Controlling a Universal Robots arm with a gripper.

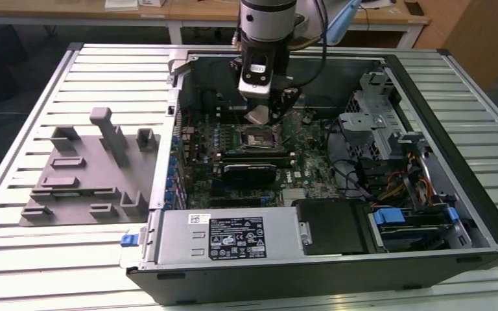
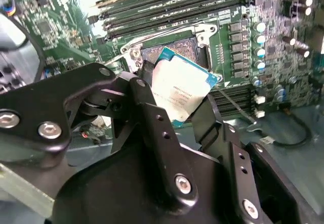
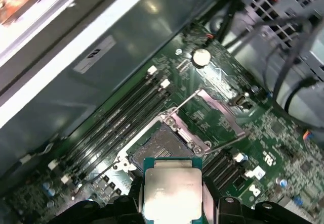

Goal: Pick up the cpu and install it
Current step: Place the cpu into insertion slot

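Gripper [image 2: 177,96] clenched on the cpu [image 2: 186,82], chip tilted and not touching the board. In the exterior view the open socket [image 1: 256,137] lies near, at 6 o'clock.

Soft indoor light, glare on cpu [image 3: 171,193]

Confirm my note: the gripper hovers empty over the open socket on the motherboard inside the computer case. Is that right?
Not quite: the gripper is not empty. Both wrist views show it shut on the cpu. The rest stands: it hovers over the open socket on the motherboard inside the computer case.
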